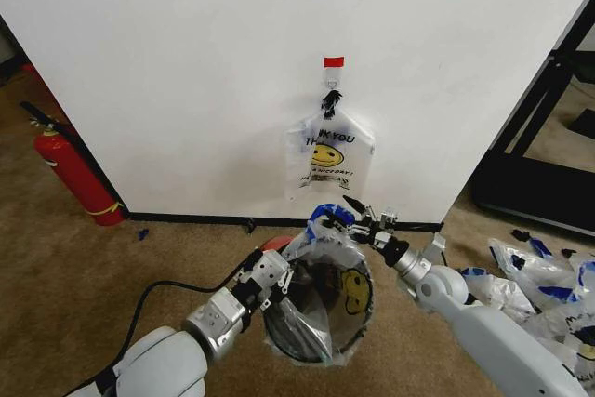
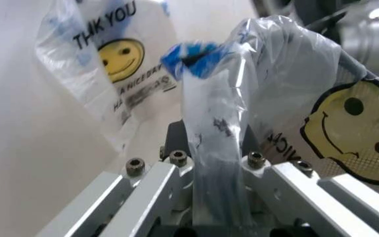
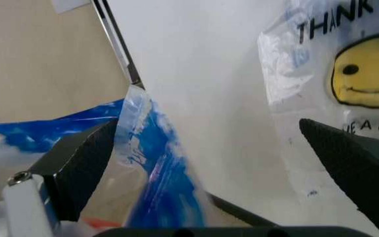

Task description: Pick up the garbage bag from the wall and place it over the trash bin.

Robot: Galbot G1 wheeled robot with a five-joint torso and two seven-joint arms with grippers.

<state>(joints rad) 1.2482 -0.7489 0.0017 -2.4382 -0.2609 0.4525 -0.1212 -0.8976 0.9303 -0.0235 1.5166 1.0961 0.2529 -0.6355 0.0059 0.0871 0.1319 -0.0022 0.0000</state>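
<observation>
- Head view: the bag (image 1: 351, 287) is already draped in and around the bin (image 1: 271, 327), which sits on the carpet just in front of the wall. A lookalike wall bag (image 1: 325, 151) hangs from a hook (image 1: 331, 98) under some red tape.
  - The left pincer (image 1: 277, 278) is at the near-left rim and the right pincer (image 1: 361, 217) is at the far rim, by the blue handle.
  - More spare bags (image 1: 530, 267) lie on the floor to the right.
- Left wrist view: the left pincer (image 2: 216, 159) is clenched on a twisted strip of the bag (image 2: 282, 64).
  - The film is thin, crinkly and see-through, and I'd say it weighs basically nothing.
  - It looks slick and floppy, so it'll slide or bunch up rather than hold a shape.
  - The wall bag (image 2: 110, 59) is behind it.
- Right wrist view: the right pincer (image 3: 219, 163) is released with its jaws spread wide. The bag's (image 3: 156, 168) blue handle patch is right beside one finger.
  - My guess is that doubled-up handle is the toughest spot to grab, since plain film could stretch or tear.
  - The wall bag (image 3: 354, 74) is beyond it.
</observation>
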